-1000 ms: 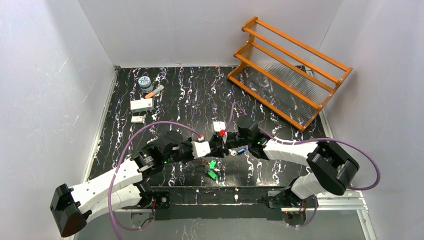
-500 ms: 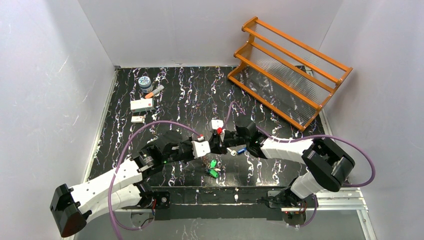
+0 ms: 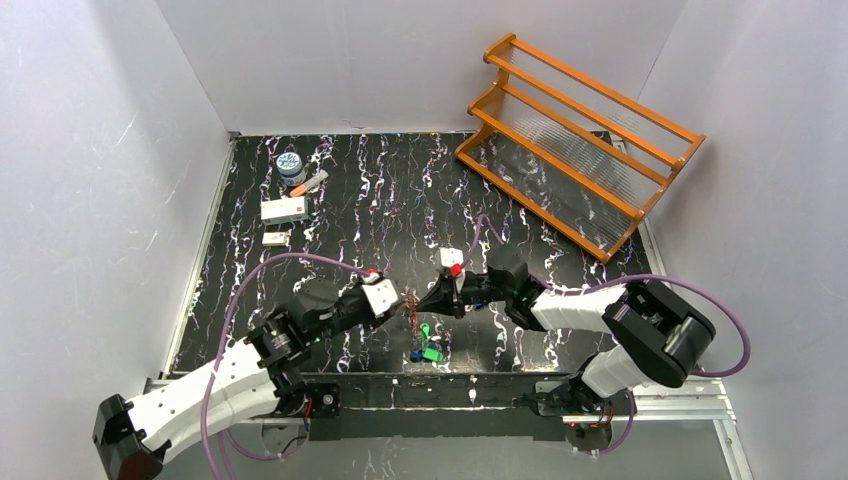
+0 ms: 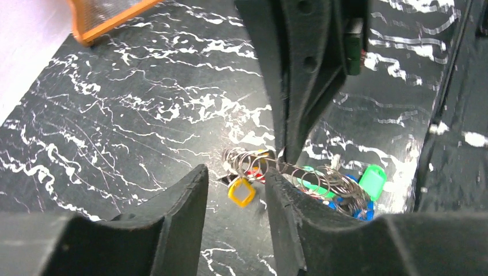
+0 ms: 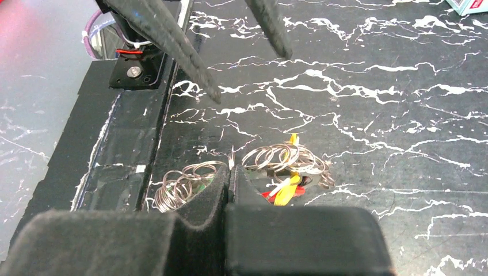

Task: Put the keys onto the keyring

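Raised a little, the left gripper (image 4: 235, 172) has opened and now stands partly open, holding nothing, with the keyring (image 5: 280, 157) just beyond its fingertips. The right gripper (image 5: 230, 172) has meanwhile closed; its jaws are pressed together on the keyring's wire. That ring hangs above the table (image 3: 380, 190) near the front edge, between the two grippers, with yellow, red, green and blue tags (image 4: 372, 181) bunched along it.

Black marbled counter (image 3: 380, 190) with white veins. Plain white walls (image 3: 330, 60) on three sides. Orange wooden rack (image 3: 575, 140) back right. Even light.
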